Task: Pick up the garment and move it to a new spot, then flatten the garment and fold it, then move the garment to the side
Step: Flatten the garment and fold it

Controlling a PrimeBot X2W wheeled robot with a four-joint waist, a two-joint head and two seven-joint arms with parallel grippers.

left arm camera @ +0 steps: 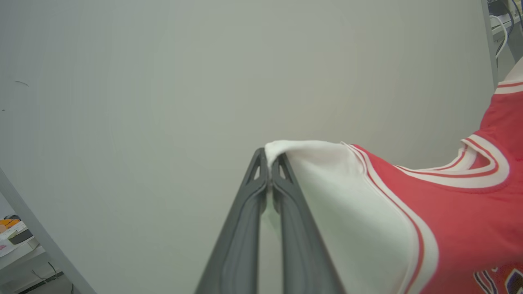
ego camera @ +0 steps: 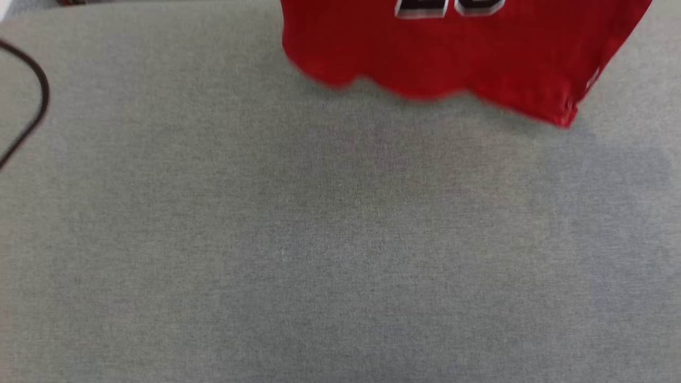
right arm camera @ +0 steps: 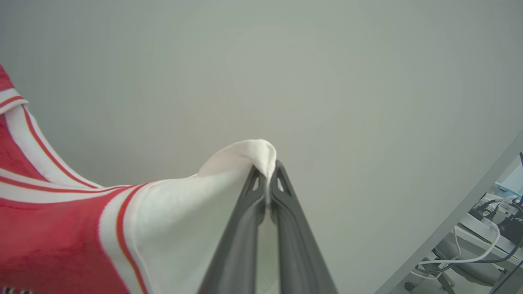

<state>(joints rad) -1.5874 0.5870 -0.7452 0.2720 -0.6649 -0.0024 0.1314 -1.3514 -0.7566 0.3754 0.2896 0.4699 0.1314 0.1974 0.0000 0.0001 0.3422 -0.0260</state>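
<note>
Though the left gripper (left arm camera: 269, 163) is clamped on the tip of one white sleeve and the right gripper (right arm camera: 267, 169) on the other, each bites only a thin fold of cloth. Either pinch could slip under the hanging weight, likely dropping a shoulder and crumpling the garment (ego camera: 452, 58), which hangs stretched between them over the far part of the grey table (ego camera: 319, 239), hem apparently just clear of it. Across it run a white sleeve, red-and-white striped trim, a red body with dipping collar, black white-edged numerals partly cut off, and the second white sleeve.
</note>
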